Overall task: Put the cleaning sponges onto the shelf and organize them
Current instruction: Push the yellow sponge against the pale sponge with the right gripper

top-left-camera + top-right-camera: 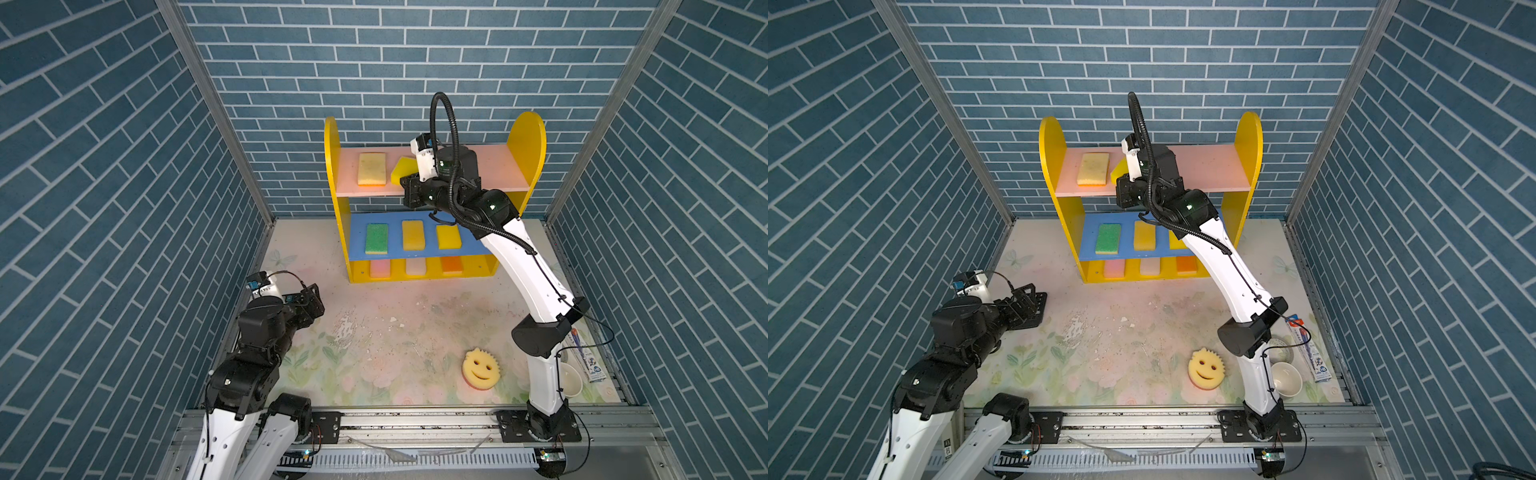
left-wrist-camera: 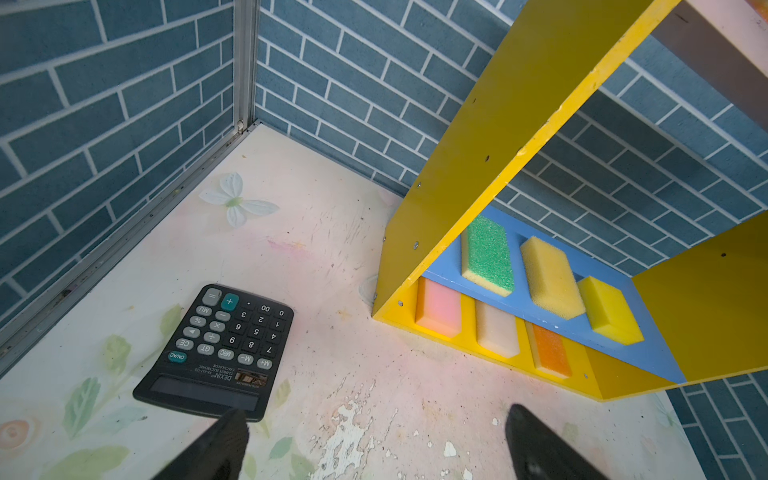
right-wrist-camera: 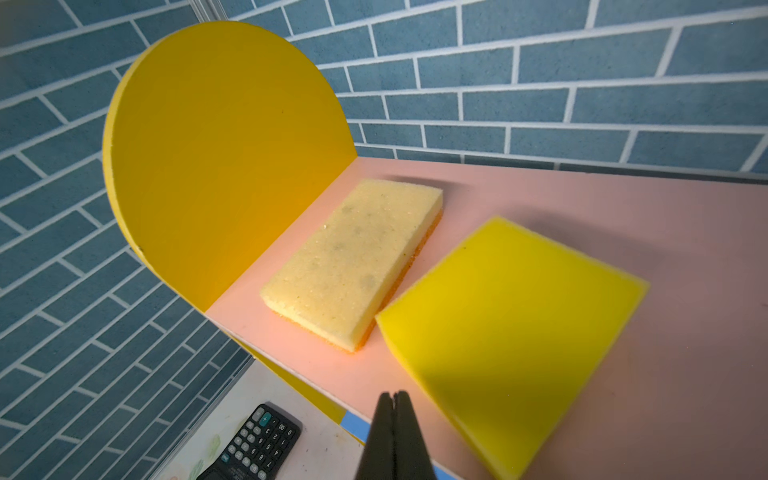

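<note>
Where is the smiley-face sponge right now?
In both top views the smiley-face sponge lies on the table, front right, beside the right arm, well clear of the shelf.

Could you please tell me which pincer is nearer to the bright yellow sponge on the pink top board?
Right. The right pincer, shut, sits just beside the bright yellow sponge; the left pincer hangs open, far below by the calculator on the table.

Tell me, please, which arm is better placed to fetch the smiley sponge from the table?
Right, probably: the smiley sponge lies near that arm's base, though the right gripper is shut up at the shelf. The left gripper is open but across the table, by the calculator.
</note>
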